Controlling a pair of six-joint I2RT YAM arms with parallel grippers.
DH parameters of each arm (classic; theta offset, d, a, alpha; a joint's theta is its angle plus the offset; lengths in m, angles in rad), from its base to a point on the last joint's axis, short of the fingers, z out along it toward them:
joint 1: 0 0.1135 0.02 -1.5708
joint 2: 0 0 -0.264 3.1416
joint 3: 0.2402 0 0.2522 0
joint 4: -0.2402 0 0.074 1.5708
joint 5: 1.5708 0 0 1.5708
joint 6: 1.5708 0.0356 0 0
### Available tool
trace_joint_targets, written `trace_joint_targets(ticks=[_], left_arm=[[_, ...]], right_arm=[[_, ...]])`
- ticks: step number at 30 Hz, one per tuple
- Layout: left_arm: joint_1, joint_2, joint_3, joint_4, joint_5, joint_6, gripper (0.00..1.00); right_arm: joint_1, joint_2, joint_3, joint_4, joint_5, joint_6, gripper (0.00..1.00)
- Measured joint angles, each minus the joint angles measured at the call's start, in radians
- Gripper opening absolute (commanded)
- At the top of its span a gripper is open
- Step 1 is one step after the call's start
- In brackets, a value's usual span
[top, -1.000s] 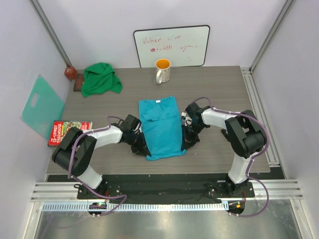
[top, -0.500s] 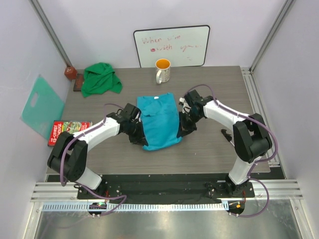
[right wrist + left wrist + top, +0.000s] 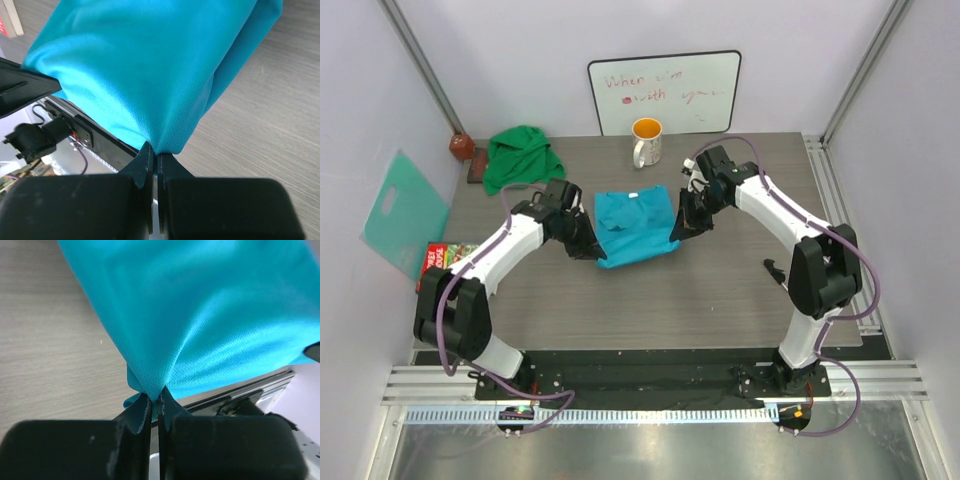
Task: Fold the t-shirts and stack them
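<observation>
two outstretched arms: left pincer (image 3: pixel 596 252), right pincer (image 3: pixel 673 234) on turquoise t-shirt (image 3: pixel 635 222)

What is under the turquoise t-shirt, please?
Under the lifted edge of the turquoise t-shirt, the grey wooden table shows. What lies beneath its resting part is covered.
</observation>
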Motion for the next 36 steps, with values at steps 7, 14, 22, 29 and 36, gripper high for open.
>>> trace_joint_targets(ticks=[7,14,22,29,36], left_arm=[[0.088,0.141,0.206,-0.050,0.039,0.032,0.04],[0.139,0.347,0.447,-0.120,0.067,0.074,0.04],[0.175,0.539,0.650,-0.178,0.122,0.096,0.05],[0.208,0.649,0.745,-0.213,0.153,0.096,0.07],[0.227,0.679,0.785,-0.191,0.197,0.057,0.19]], right_arm=[[-0.040,0.147,0.206,-0.035,-0.028,0.013,0.02],[-0.047,0.326,0.436,-0.051,-0.041,0.043,0.02],[-0.053,0.466,0.589,-0.053,-0.049,0.073,0.02],[-0.073,0.506,0.609,-0.033,-0.089,0.127,0.03],[-0.126,0.520,0.594,0.075,-0.167,0.237,0.09]])
